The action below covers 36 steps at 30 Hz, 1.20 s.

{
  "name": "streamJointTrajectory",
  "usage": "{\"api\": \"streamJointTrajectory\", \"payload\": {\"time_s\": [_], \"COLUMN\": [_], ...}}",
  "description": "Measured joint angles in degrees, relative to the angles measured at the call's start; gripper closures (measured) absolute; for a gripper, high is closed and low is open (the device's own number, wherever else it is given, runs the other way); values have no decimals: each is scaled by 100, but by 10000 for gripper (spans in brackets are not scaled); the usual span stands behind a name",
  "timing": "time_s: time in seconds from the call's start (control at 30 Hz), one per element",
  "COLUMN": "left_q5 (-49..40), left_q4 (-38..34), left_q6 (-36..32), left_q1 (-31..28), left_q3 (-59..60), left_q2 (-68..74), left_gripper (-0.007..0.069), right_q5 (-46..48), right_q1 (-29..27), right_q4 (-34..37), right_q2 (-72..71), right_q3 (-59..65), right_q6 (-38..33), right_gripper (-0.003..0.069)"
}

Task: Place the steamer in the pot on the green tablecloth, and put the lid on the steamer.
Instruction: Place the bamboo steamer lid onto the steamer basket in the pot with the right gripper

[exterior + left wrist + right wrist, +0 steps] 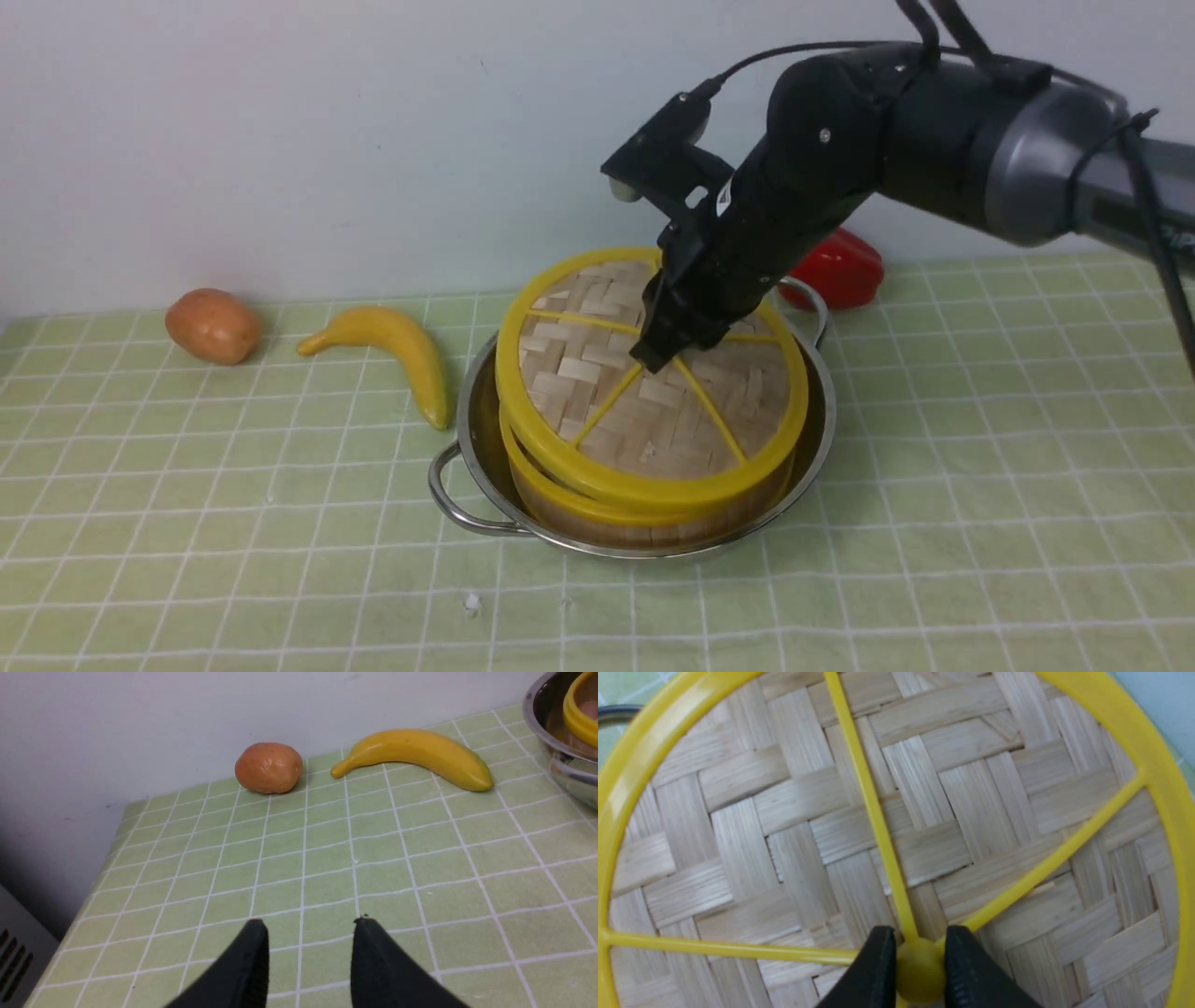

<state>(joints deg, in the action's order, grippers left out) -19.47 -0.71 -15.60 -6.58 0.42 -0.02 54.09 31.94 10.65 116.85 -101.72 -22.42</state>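
Gripping the knob (920, 975) of the lid (579, 401) with the right tool (920, 952), directly above the pot (474, 425). Covering the steamer (644, 534) inside the pot with the lid, slightly askew; cannot tell about full seating. Holding the left tool (310, 935) open and empty above the green cloth (280, 551), away from the pot. Showing the banana (397, 345) just left of the pot, the potato (213, 326) farther left, and a red thing (840, 271) behind the pot, toward its right.
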Motion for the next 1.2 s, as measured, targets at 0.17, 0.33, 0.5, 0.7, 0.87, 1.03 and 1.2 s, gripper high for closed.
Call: {"api": "streamJointTrajectory", "payload": {"time_s": [0.17, 0.33, 0.5, 0.7, 0.87, 1.03, 1.2], "left_q5": [0, 0, 0, 0, 0, 0, 0], "left_q4": [0, 0, 0, 0, 0, 0, 0], "left_q6": [0, 0, 0, 0, 0, 0, 0], "left_q1": [0, 0, 0, 0, 0, 0, 0], "left_q3": [0, 0, 0, 0, 0, 0, 0], "left_q2": [0, 0, 0, 0, 0, 0, 0], "left_gripper": [382, 382, 382, 382, 382, 382, 382], "right_q5": [-147, -310, -436, -473, -451, -440, -426], "right_q1": [0, 0, 0, 0, 0, 6, 6], "right_q4": [91, 177, 263, 294, 280, 236, 236], "right_q2": [130, 316, 393, 444, 461, 461, 461], "right_q3": [-2, -14, -44, -68, -86, -90, -90], "right_q6": [-176, -245, -342, -359, -529, -724, -1122], "right_gripper": [512, 512, 512, 512, 513, 513, 513]}}
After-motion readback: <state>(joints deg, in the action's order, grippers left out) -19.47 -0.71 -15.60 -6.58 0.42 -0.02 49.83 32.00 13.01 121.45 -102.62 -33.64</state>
